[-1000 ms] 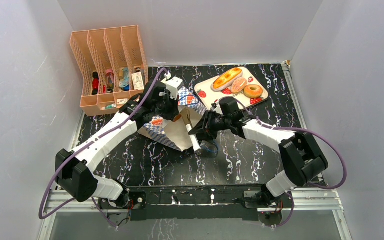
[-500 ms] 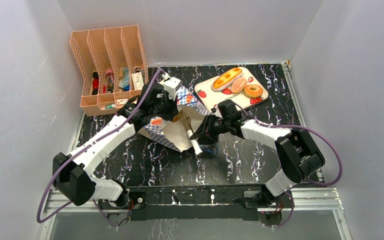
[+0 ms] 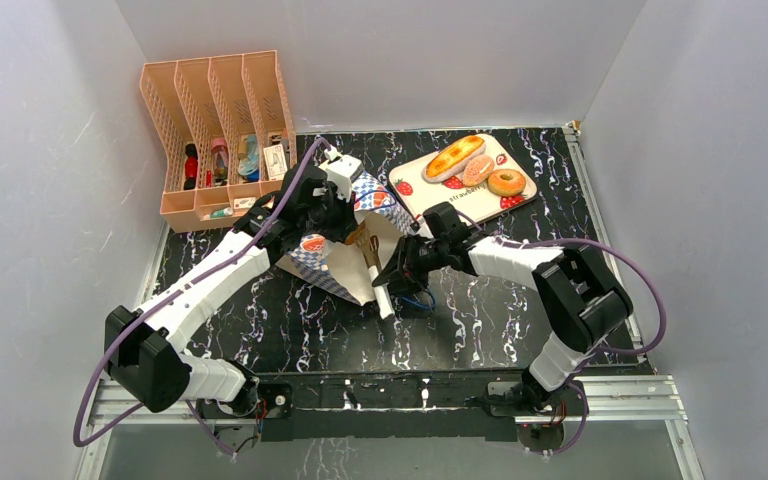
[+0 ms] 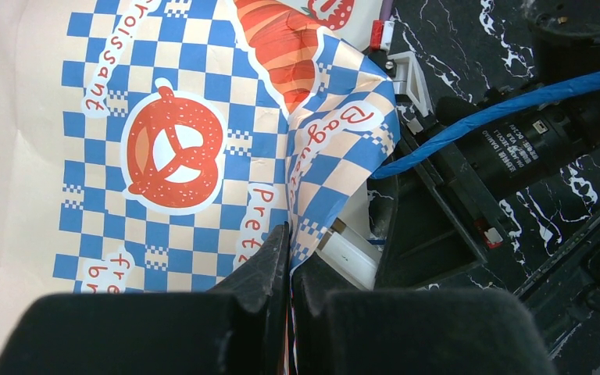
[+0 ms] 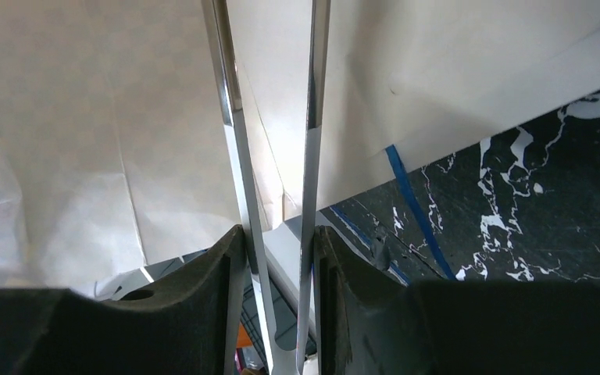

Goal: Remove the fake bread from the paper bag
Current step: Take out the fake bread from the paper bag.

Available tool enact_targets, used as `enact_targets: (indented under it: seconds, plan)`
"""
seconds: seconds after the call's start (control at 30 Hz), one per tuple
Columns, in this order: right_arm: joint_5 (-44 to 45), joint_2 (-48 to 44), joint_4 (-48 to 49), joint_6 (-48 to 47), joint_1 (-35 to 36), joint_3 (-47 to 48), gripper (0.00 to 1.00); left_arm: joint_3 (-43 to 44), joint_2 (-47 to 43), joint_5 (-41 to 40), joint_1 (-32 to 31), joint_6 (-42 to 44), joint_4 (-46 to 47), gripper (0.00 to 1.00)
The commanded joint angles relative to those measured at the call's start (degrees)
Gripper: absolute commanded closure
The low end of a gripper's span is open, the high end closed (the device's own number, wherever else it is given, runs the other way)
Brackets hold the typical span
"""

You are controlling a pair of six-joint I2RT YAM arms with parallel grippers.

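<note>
- Checkered paper bag (image 3: 345, 272) lies tipped on the dark marbled table, its white inside facing the right arm. Three pieces of the fake bread (image 3: 477, 170), a glazed long loaf, a pale round piece and a ring donut, already sit on a strawberry-print tray (image 3: 415, 180) behind it.
- One piece appears left to fetch. A small brown shape (image 3: 364, 240) at the bag's mouth may be it, though it is too small to be sure.
- Left gripper (image 4: 289, 234) is pinched fully closed on the bag's checkered rim, holding the mouth up.
- Right gripper (image 5: 277, 234) is clamped on metal tongs (image 5: 228, 117), whose two blades stand a narrow gap apart and reach into the bag.
- Nothing shows between the blades in the wrist view, but their tips run off the top of the frame, so whether they grip anything cannot be told.
- Bag's depths are hidden in every view by its own walls.
</note>
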Motion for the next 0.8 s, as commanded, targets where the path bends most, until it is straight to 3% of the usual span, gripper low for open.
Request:
enact_targets:
  seconds: [0.0,0.77]
  plan:
    - [-1.6,1.2,3.9,-0.4,-0.1,3.7,0.71,1.6,-2.7,2.3,-0.2,-0.7,-0.2,1.0]
    - [-4.5,0.2,6.0,-0.9,0.4,2.7,0.67,2.1,-2.9,3.6,-0.2,-1.5,-0.9,1.0]
